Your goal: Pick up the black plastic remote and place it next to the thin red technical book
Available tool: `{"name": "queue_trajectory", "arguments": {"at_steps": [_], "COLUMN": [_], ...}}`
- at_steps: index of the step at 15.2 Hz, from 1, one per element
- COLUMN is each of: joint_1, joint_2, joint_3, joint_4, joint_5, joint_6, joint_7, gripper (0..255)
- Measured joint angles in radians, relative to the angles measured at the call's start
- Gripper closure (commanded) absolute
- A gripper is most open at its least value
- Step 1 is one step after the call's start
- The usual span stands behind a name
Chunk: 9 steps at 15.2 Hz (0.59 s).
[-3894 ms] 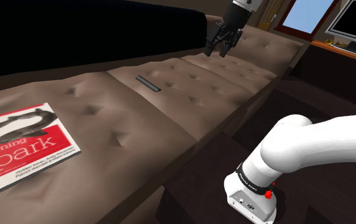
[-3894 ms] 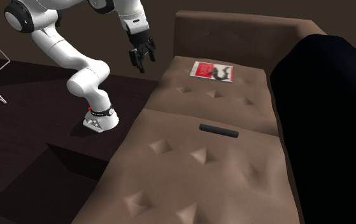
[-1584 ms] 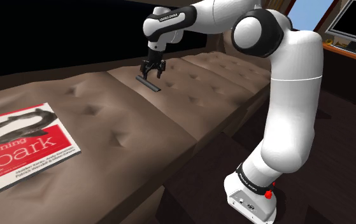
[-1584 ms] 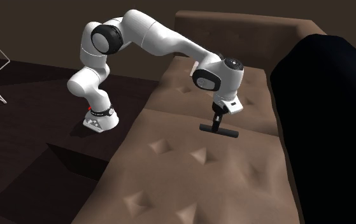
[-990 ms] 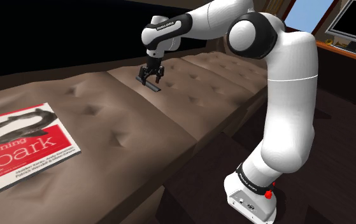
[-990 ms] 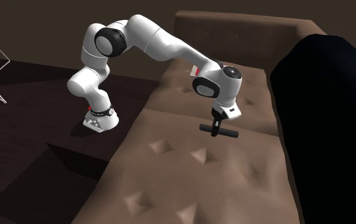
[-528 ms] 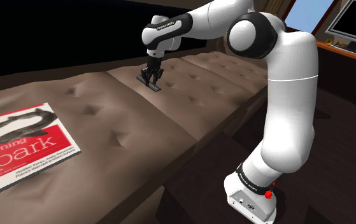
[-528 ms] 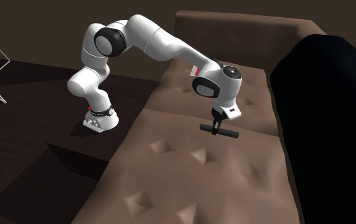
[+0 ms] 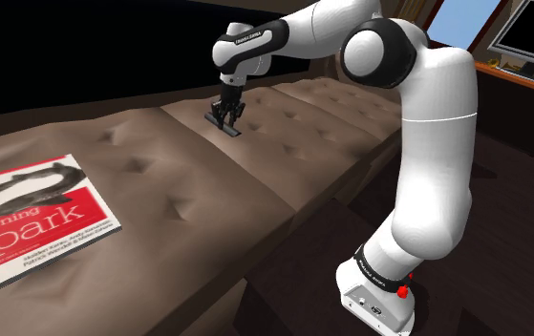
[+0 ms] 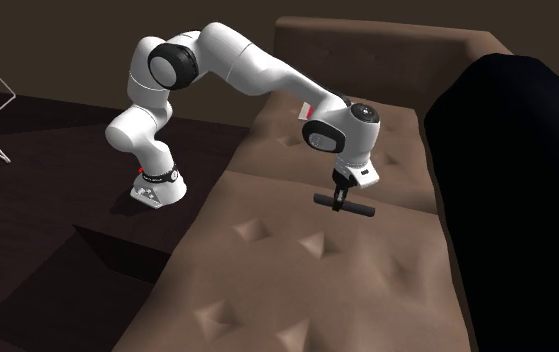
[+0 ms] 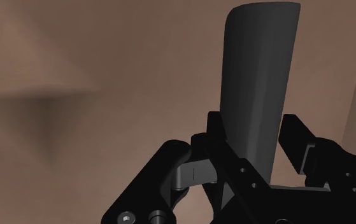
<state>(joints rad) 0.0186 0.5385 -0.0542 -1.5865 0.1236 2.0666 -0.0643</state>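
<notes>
A long brown tufted sofa (image 9: 188, 181) (image 10: 267, 270) runs across both exterior views, its seat dimpled with buttoned hollows. A white robot arm with dark joints (image 9: 427, 143) (image 10: 237, 60) rises from its base on the dark floor beside the sofa and bends down over the middle seat cushion. At the shoulder view's lower left, a thin red-and-white book (image 9: 26, 224) lies flat on the seat with its cover up, well apart from the arm's tip. A slim black bar-shaped remote (image 9: 237, 132) (image 10: 360, 210) (image 11: 259, 83) lies on the cushion near a seam, below the wrist. The all-black two-finger gripper (image 9: 226, 121) (image 10: 339, 206) (image 11: 256, 130) points straight down at it, with its fingers (image 11: 216, 130) pressed against the remote's two long sides at about mid-length.
</notes>
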Motion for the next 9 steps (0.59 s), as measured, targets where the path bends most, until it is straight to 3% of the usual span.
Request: {"name": "queue_trajectory", "arguments": {"at_steps": [9], "joint_1": [0.002], "joint_2": [-0.050], "joint_3": [-0.002], "joint_4": [0.038], "joint_5": [-0.006], "joint_6": [-0.088], "joint_7": [0.010], "gripper": [255]}}
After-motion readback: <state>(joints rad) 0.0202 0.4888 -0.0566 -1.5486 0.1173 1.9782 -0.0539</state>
